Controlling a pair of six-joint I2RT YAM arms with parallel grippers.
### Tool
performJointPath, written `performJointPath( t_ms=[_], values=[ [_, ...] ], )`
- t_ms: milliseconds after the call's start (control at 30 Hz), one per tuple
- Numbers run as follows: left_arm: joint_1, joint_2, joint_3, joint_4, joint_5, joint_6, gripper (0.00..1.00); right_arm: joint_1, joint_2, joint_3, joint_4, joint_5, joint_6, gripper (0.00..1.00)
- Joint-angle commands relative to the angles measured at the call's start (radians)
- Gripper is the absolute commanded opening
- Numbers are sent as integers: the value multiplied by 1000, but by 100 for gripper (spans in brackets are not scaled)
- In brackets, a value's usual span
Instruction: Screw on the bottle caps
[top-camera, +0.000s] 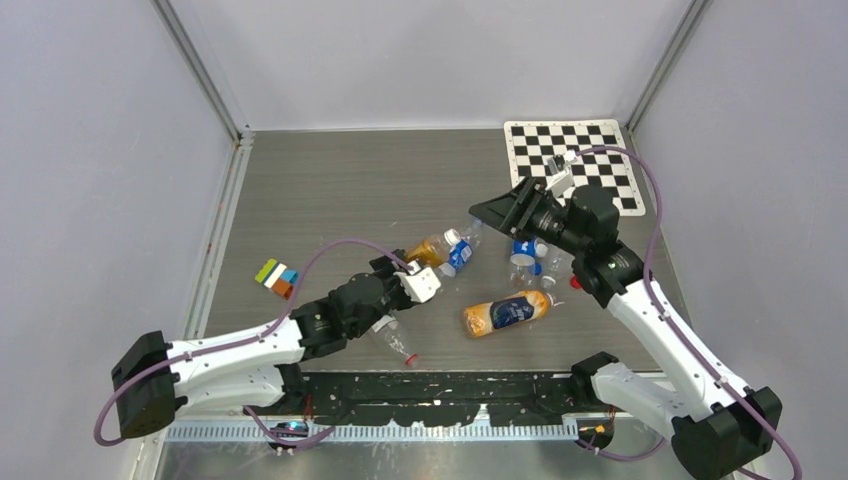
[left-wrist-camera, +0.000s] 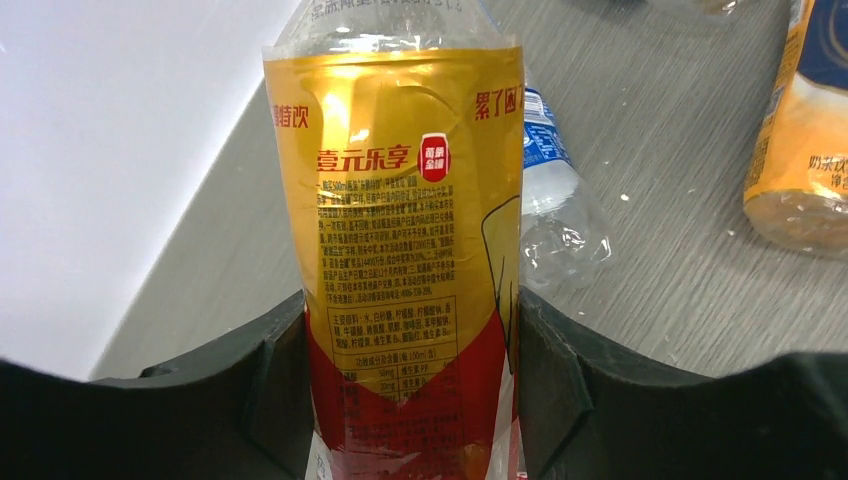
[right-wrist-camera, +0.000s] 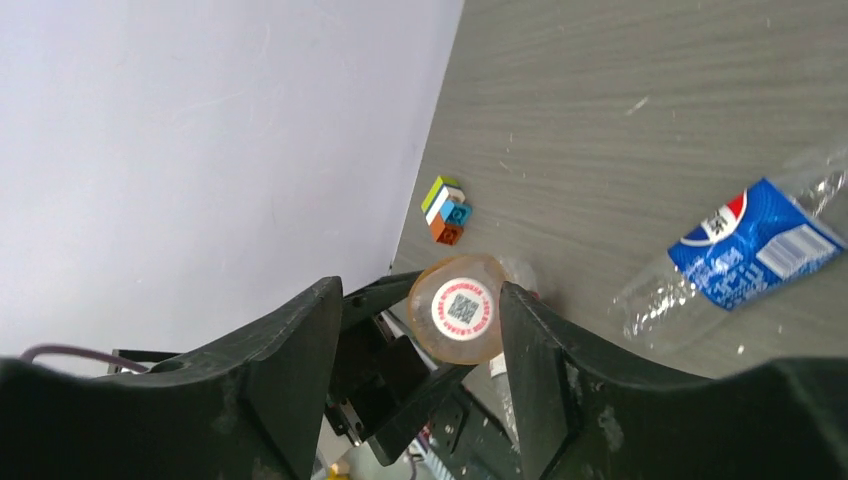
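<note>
My left gripper (top-camera: 392, 270) is shut on a clear bottle with a yellow and red label (left-wrist-camera: 400, 200), held off the table (top-camera: 432, 250); both fingers press the label near its lower end. The bottle's neck points at my right gripper (top-camera: 480, 222). In the right wrist view a white cap with red print sits on the bottle's end. My right gripper (right-wrist-camera: 420, 300) is open, short of it: neither finger (right-wrist-camera: 530, 340) touches the cap. A loose red cap (top-camera: 575, 283) lies by the right arm.
An orange bottle with a dark blue label (top-camera: 507, 314) lies at centre front. A clear bottle with a blue label (right-wrist-camera: 745, 250) lies by the held one. More clear bottles (top-camera: 525, 255) lie under the right arm, another (top-camera: 395, 340) under the left. Coloured bricks (top-camera: 275, 277) sit left, a checkerboard (top-camera: 572, 155) far right.
</note>
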Motion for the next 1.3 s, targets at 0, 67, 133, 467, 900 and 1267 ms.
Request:
performJointPath(
  t_ms=[0,67,133,467,900,1267],
  values=[
    [18,14,-2,174,36,-199,0,11,-18,-28,145,49,-60,67],
    [20,36,4,212,55,-226,0,20,-12,-35,148,72,-79,69],
    [20,59,11,248,70,-249,0,31,4,-40,151,86,-91,70],
    [22,134,53,319,79,-313,0,154,78,-34,184,200,-147,72],
    [26,145,72,301,61,-331,24,202,159,-10,217,248,-243,21],
    [237,7,200,-151,101,-393,87,160,392,246,140,384,-578,0]
  ],
)
